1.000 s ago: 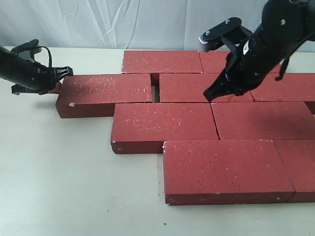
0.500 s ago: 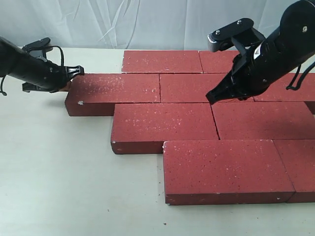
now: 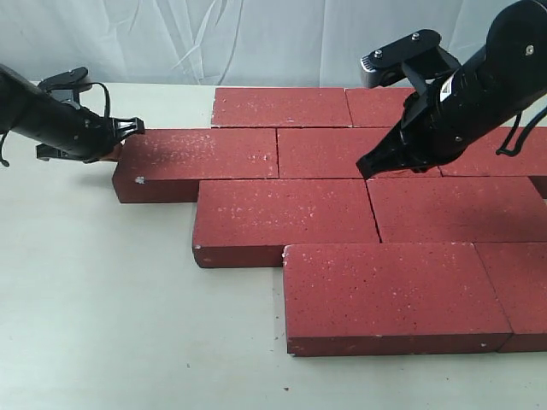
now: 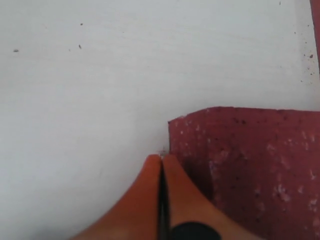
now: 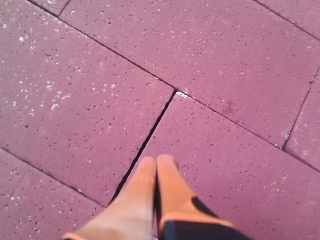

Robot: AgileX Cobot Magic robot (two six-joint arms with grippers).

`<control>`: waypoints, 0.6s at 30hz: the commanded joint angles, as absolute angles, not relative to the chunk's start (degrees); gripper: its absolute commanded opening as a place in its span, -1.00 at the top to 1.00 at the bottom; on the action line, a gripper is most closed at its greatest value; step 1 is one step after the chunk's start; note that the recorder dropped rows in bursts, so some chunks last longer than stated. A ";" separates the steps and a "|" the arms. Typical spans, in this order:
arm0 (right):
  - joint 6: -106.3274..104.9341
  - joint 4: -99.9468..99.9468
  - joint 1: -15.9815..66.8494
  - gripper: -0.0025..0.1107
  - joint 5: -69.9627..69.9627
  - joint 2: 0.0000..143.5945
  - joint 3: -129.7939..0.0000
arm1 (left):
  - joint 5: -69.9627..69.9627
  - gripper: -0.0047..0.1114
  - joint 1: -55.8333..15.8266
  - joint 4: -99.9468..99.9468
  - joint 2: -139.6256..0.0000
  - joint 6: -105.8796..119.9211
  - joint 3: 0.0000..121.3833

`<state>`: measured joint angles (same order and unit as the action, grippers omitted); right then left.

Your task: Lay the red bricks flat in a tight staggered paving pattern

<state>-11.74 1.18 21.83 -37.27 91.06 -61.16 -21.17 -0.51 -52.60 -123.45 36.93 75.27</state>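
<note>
Exterior view
Paving: the red bricks lie flat in four staggered rows on the table; all but the back row reach the right edge of the picture, and the joints look close.
Outlier: the end brick, leftmost in the second row, sticks out to the left and butts against its neighbour.
Left arm: the left gripper sits at the end brick's outer end, low and near the far corner.
Right arm: the right gripper points down at a joint near the middle of the paving, carrying nothing.

Left wrist view
Pincer: the left gripper has its orange fingers pressed together, nothing between them, tips at the corner of the end brick.
Ground: bare table beside that corner.

Right wrist view
Pincer: the right gripper is likewise pressed together and empty, hovering over or resting on a brick face; contact cannot be told.
Joint: a dark seam runs between neighbouring bricks just beside the tips.

Handling (judgement)
Weight: probably heavy and fully rigid, so a brick slides rather than lifts.
Surface: rough, so it drags on the table; chipped edges suggest brittle corners.
Hold: likely too broad to pinch; push flat against an end or side face, low and near its middle, so the brick does not turn.
</note>
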 commanded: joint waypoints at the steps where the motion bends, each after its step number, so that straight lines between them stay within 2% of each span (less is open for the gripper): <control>1: -11.87 1.25 21.45 0.97 -36.66 90.67 -60.79 | -21.33 0.92 1.33 -51.77 -123.68 36.43 75.38; 11: -13.50 2.09 21.34 0.97 -36.92 90.67 -60.87 | -27.85 0.92 7.79 -45.45 -117.47 35.97 75.28; 15: -15.57 0.34 19.72 0.97 -44.52 90.67 -64.53 | -33.75 0.92 7.80 -41.39 -110.49 33.06 75.28; 18: -16.86 1.15 14.20 0.97 -51.60 90.67 -66.68 | -35.41 0.92 7.80 -37.03 -104.39 29.92 73.94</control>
